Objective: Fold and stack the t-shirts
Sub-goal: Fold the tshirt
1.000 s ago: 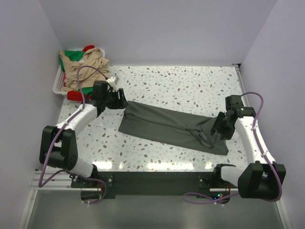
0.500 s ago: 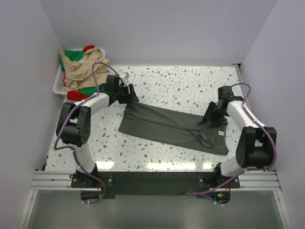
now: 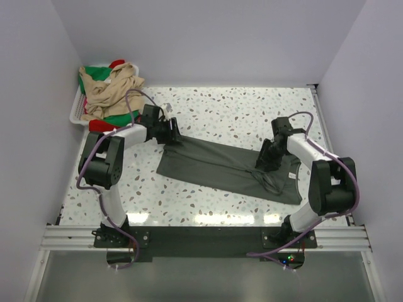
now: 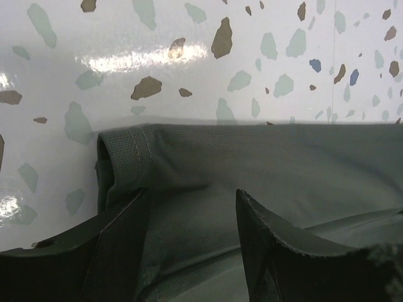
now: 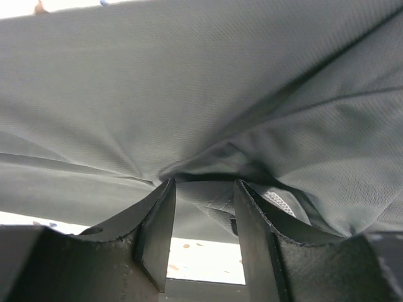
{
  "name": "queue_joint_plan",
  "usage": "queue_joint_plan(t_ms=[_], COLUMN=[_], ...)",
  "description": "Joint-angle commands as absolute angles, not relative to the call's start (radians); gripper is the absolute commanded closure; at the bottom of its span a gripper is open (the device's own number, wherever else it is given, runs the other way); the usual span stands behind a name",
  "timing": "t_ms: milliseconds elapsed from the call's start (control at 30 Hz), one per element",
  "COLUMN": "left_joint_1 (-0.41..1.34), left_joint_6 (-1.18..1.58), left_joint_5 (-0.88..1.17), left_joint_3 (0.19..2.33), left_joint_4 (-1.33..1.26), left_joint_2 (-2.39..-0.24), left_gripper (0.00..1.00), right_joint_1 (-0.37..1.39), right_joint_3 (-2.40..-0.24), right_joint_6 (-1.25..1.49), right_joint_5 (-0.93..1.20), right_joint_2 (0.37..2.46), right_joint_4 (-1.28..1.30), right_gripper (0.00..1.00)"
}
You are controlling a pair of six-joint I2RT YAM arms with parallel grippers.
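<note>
Speckled white table (image 3: 239, 107) with dark grey t-shirt (image 3: 214, 165), white basket (image 3: 77, 112) at far-left corner.

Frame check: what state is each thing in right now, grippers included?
Grey t-shirt: lying on the table, folded into a long strip, not stacked.
Left gripper: open, straddling the shirt's corner.
Right gripper: open, a fold of the shirt between its tips.
Basket: heaped with beige, green and red shirts.

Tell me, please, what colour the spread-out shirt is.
The shirt is plain dark grey, clearest in the top external view.
</note>
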State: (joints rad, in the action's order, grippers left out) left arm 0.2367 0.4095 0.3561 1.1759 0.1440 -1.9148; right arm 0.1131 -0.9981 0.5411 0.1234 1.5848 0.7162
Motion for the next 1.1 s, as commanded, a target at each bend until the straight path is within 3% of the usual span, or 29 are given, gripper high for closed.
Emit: queue_joint_plan(t_ms=[0,833,1067], left_joint_1=[0.241,0.238,0.238], left_joint_6=[0.400,0.345,0.348], left_joint_5=[0.345,0.359,0.362], left_joint_3=[1.154,1.088,1.094], left_joint_4=[0.143,0.156,0.153], left_joint_2=[-1.887,-1.850,-1.850], left_gripper=[0.38,0.37,0.37], right_joint_1=[0.117,0.181,0.181], right_joint_3=[-0.977,-0.825,-0.802], right_joint_6=[0.566,0.653,0.649], right_joint_5=[0.120,0.091,0.133], right_joint_2=[1.569,1.396,1.423], right_joint_4=[0.701,0.747,0.651], right_gripper=[0.57,0.59,0.60])
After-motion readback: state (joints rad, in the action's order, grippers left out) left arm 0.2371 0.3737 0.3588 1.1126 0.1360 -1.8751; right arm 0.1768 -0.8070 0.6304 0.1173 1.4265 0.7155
